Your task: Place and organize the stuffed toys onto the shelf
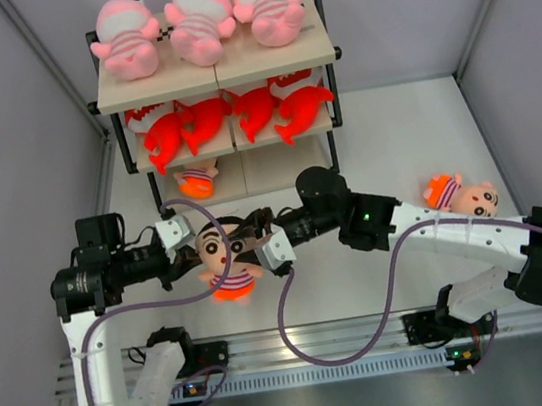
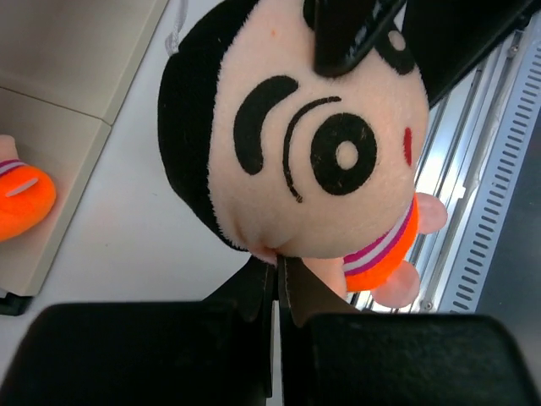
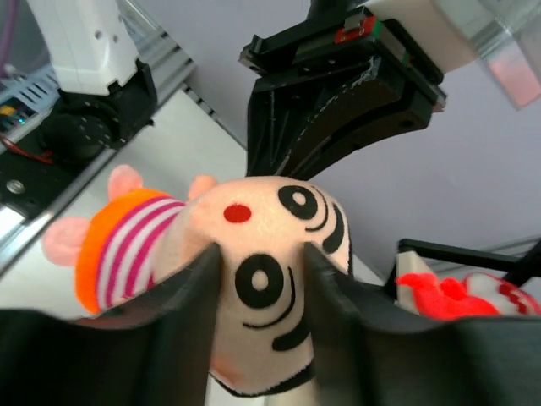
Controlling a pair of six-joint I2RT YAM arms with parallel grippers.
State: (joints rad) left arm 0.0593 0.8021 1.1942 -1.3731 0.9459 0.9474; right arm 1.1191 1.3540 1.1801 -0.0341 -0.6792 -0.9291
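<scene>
A big-headed boy doll [image 1: 223, 260] in orange hangs above the table in front of the shelf [image 1: 271, 60]. My left gripper [image 1: 189, 255] is shut, pinching a small fold at the edge of its head [image 2: 330, 144], jaws nearly touching [image 2: 277, 264]. My right gripper [image 1: 251, 251] grips the same head from the other side, its fingers [image 3: 190, 288] pressed into both cheeks [image 3: 270, 271]. Three pink striped babies [image 1: 200, 21] lie on the top board, red sharks [image 1: 238, 115] on the middle board, and one boy doll [image 1: 197, 181] on the bottom board. Another boy doll [image 1: 462, 196] lies on the table at the right.
The shelf's black frame post [image 1: 333, 144] stands just behind the right arm's wrist. Purple cables [image 1: 300, 340] loop from both arms over the near table. An aluminium rail [image 1: 321, 342] runs along the near edge. Grey walls close in both sides.
</scene>
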